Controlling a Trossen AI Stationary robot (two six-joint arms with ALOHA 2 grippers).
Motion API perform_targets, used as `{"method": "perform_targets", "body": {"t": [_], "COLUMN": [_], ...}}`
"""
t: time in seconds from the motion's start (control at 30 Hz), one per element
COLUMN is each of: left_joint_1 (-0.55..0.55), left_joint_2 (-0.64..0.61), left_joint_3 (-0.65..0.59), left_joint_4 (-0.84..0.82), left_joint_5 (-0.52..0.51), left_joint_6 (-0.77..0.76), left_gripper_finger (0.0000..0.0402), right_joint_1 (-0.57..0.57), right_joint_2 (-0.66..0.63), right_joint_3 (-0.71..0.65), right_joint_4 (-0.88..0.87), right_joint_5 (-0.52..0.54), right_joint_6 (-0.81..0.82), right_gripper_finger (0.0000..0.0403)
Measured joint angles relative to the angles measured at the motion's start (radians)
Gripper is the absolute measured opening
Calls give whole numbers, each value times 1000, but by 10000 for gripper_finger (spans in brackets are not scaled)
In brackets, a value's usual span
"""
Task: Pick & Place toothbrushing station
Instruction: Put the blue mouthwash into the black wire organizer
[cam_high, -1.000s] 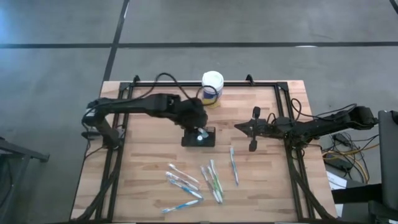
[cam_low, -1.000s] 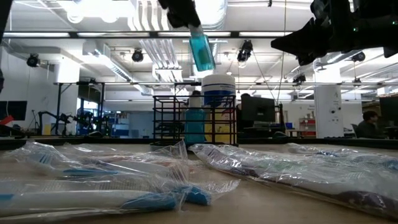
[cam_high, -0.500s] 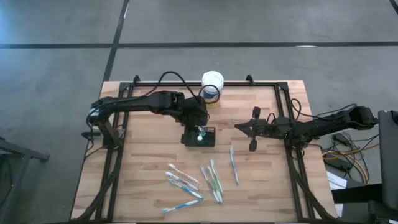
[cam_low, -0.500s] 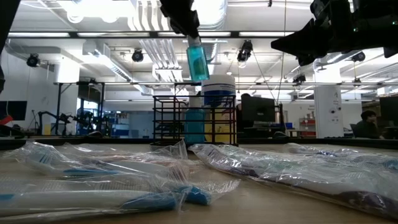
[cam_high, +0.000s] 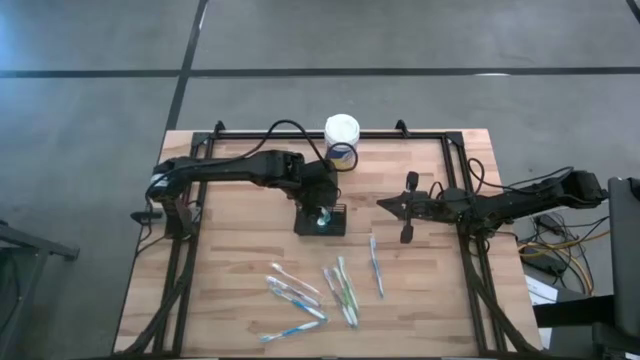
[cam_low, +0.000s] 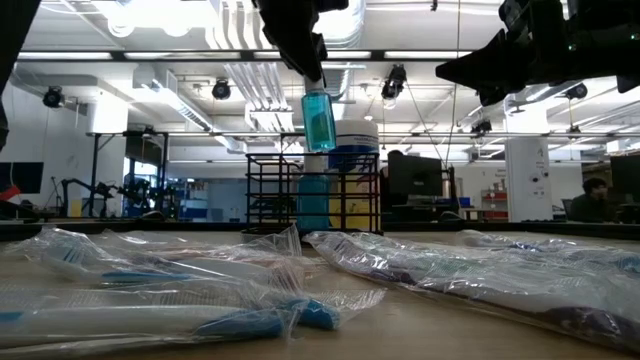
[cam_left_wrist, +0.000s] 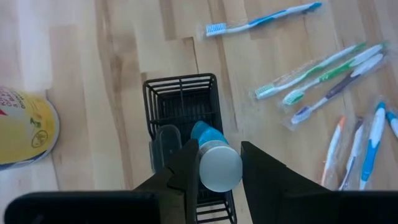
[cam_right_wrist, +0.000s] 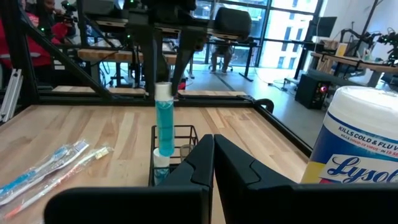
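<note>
High view shows you the wooden counter (cam_high: 230, 280) filling the lower middle of the frame, with the toothbrushing station (cam_high: 320, 221), a small black wire caddy, standing near its centre. Your left gripper (cam_high: 319, 200) sits directly above the caddy, its arm reaching in from the left edge of the counter. It is clamped on a blue bottle (cam_low: 319, 120) with a pale cap; in the low view you see that bottle hanging upright from the gripper in the upper middle of the frame, its lower end level with the caddy's top rim. Look at the left wrist view and you find the bottle's cap pinched between the two dark fingers (cam_left_wrist: 186, 168), with the caddy's open compartments right below it. A second blue bottle (cam_low: 313, 203) already stands inside the caddy.

Your right gripper (cam_high: 385, 205) waits to the right of the caddy, well apart from it, with its fingers pressed together and nothing between them.

Behind the caddy, at the top edge of the counter, you have a round wipes canister (cam_high: 342, 140) with a white lid and yellow label. Toward the bottom of the frame, several wrapped toothbrushes (cam_high: 340, 285) lie scattered flat on the counter, clear of both grippers.
</note>
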Motion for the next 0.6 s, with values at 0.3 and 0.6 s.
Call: {"method": "perform_targets", "body": {"t": [0.3,0.6], "left_joint_1": [8,14], "left_joint_2": [20,20], "left_joint_3": [0,5], "left_joint_4": [22,27], "left_joint_5": [1,19], "left_joint_6": [20,22], "left_gripper_finger": [96,96], "right_joint_1": [0,0], "right_joint_2": [0,0], "right_joint_3": [0,0], "right_joint_4": [0,0], "right_joint_5": [0,0], "right_joint_6": [0,0], "right_gripper_finger": [8,8]}}
